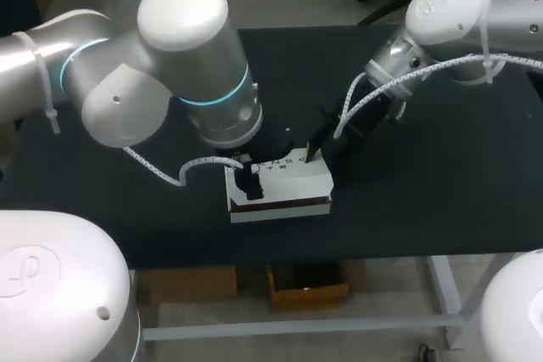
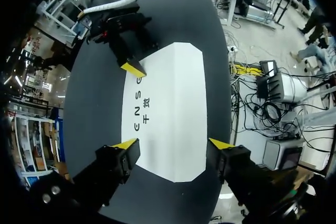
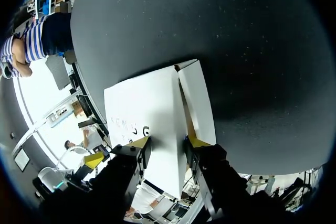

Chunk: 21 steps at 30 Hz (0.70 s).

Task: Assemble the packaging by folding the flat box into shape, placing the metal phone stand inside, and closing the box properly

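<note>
A white box [image 1: 284, 182] with dark print on its top lies flat near the front of the black table [image 1: 424, 184]. My left gripper [image 1: 249, 184] hangs over its left end. In the left wrist view this gripper [image 2: 173, 144] is open, with one yellow fingertip [image 2: 126, 144] on each side of the box [image 2: 168, 114], just clear of its edges. My right gripper [image 1: 311, 150] stands at the box's far edge. Seen from its own wrist, the right gripper [image 3: 167, 141] is partly open, one tip over the printed top [image 3: 147, 114], the other beside a folded side flap [image 3: 198, 103]. No phone stand shows.
The table's front edge [image 1: 280, 253] runs close behind the box on my side. Bare black tabletop stretches to the right of the box and at the far side. My left arm's big joint [image 1: 187, 65] hangs over the table's left middle.
</note>
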Tool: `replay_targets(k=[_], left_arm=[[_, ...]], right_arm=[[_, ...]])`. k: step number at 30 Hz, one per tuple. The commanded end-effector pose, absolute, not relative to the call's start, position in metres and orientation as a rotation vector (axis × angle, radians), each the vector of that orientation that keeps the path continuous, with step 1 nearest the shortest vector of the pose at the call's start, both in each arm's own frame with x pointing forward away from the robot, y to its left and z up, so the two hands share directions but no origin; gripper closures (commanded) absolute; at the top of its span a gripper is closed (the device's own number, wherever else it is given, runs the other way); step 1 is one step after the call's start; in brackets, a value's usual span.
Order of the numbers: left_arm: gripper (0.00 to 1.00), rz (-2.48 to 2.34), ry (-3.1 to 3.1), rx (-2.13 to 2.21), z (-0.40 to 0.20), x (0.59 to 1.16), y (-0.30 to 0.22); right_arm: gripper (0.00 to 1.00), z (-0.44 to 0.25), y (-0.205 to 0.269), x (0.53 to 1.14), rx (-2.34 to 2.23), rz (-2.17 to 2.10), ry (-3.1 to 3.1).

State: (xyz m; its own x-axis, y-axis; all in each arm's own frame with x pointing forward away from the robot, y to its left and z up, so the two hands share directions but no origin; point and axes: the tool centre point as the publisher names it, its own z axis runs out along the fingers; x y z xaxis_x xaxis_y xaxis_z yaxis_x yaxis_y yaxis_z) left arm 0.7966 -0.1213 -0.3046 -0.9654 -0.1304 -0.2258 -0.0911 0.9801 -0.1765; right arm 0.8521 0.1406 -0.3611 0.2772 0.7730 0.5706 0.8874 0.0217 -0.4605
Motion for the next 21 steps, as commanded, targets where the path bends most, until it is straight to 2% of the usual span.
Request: replay_targets(k=[1,3,21], left_arm=[[0.22,-0.227,2.888,-0.17,-0.309,0.801,-0.125],[0.24,-0.218,2.888,-0.179,-0.311,0.804,-0.125],[0.21,-0.217,2.88,-0.206,-0.321,0.807,-0.123]], right_arm=[[0.6,-0.362,0.141,0.853,-1.76,-0.18,-1.514],[0.6,-0.362,0.141,0.853,-1.76,-0.18,-1.514],[0.61,-0.362,0.141,0.853,-1.76,-0.18,-1.514]])
